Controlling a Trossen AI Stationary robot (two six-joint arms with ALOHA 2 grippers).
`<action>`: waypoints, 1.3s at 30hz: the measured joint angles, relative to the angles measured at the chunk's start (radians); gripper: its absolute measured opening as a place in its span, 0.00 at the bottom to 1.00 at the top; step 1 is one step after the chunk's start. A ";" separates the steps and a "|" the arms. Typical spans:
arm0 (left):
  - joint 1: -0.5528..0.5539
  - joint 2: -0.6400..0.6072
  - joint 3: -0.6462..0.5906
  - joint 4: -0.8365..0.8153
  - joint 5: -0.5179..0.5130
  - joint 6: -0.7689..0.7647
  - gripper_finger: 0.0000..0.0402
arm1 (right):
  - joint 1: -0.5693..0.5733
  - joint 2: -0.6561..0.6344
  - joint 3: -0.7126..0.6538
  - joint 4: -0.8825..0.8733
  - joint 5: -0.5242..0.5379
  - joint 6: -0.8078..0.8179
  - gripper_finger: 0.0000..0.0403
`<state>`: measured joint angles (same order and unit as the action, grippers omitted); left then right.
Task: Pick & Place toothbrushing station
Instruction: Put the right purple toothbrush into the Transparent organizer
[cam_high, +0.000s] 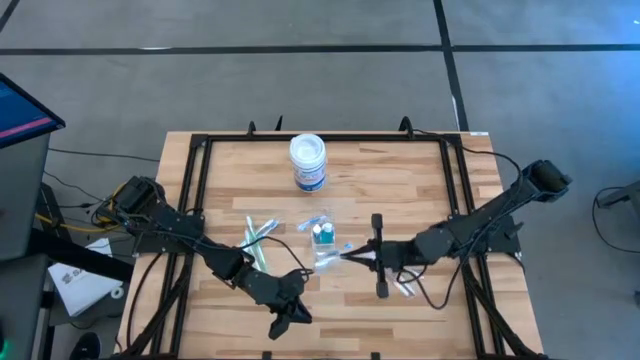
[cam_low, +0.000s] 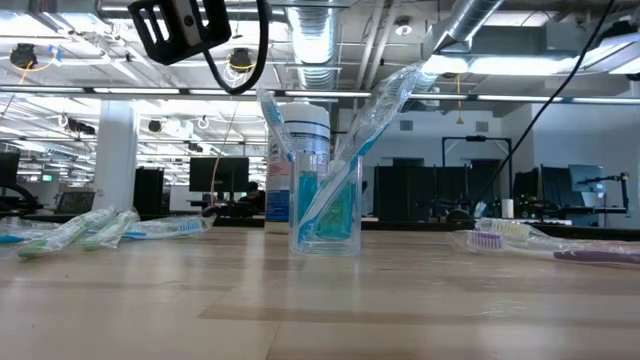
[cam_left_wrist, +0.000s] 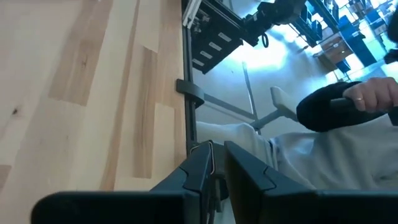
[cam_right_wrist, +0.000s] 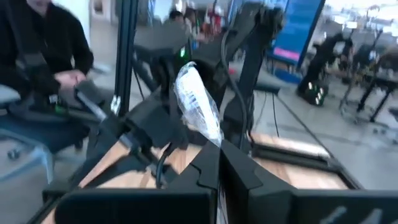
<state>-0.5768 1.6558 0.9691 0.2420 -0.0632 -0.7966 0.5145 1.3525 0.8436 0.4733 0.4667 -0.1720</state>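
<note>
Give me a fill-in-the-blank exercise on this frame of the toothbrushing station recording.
1. The right pincer is shut on a plastic-wrapped ____.
2. In the low view, the white jar stands directly ____ the clear cup.
3. Loose toothbrushes lie on the table on ____ sides of the cup.
4. The left pincer waits by the table's edge, ____ from the cup than the right one.

Missing words: toothbrush; behind; both; farther.
</note>
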 joint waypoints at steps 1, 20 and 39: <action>0.000 0.000 0.000 0.001 -0.004 0.007 0.10 | -0.013 0.000 -0.021 0.050 -0.022 -0.013 0.00; 0.000 0.000 0.000 0.007 -0.051 0.117 0.10 | -0.310 0.010 -0.299 0.724 -0.455 0.015 0.00; 0.000 0.000 0.000 0.006 -0.147 0.187 0.10 | -0.515 0.317 -0.286 1.097 -0.704 0.215 0.00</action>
<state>-0.5766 1.6555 0.9691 0.2478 -0.2106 -0.6095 -0.0005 1.6696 0.5571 1.5704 -0.2370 0.0429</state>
